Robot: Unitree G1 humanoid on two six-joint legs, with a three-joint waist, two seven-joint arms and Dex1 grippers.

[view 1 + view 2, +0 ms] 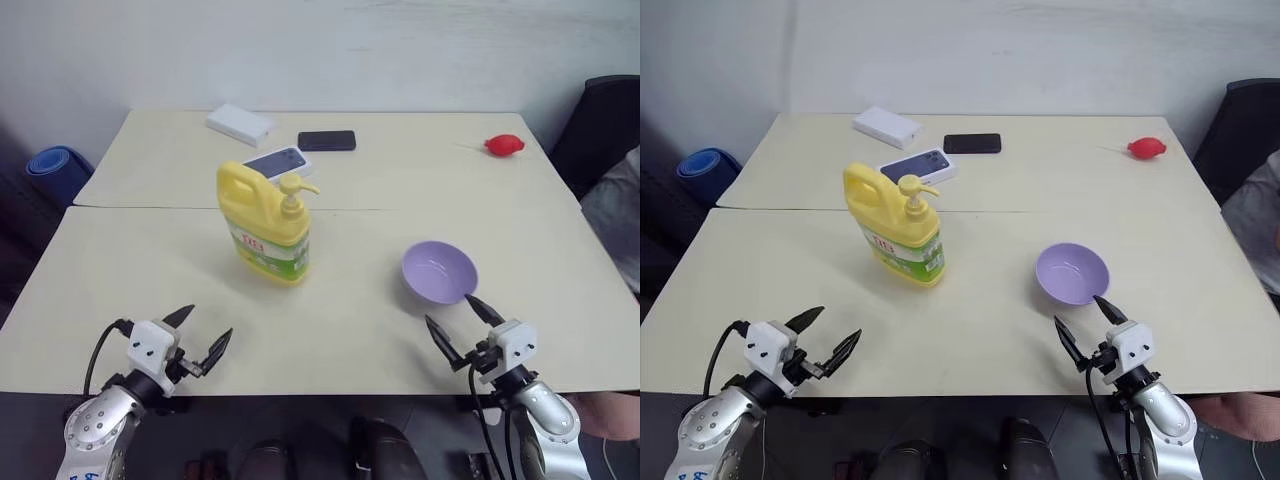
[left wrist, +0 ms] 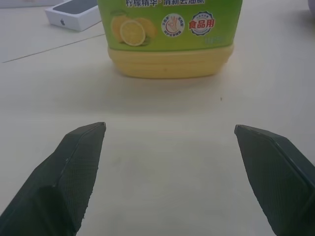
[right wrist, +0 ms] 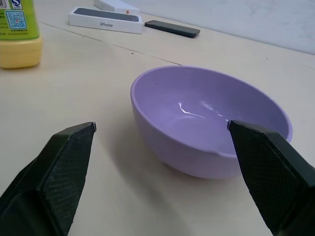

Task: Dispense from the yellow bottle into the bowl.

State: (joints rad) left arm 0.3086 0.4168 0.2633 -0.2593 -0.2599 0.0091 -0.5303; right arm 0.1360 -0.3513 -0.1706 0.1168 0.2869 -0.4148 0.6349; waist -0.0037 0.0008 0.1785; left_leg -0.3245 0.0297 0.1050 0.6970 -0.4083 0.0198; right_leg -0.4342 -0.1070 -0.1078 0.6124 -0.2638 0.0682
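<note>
Yellow bottle [image 1: 266, 226], upright mid-worktop [image 1: 360, 330], probably heavy, rigid, slick: steady by body or side handle, press pump top; bowl [image 1: 439, 272], light, rigid, well apart toward right tool [image 1: 466, 328]; left tool [image 1: 199, 334] and right both wide, empty.

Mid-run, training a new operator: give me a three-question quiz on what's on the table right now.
1. True or false: the yellow bottle stands upright.
2. Which gripper is nearer the bowl: the left gripper or the right gripper?
3. What is the small red object resting on: A) the table's far right part, B) inside the bowl, C) on the black phone?

Key: 1 true. 2 the right gripper. 3 A.
</note>
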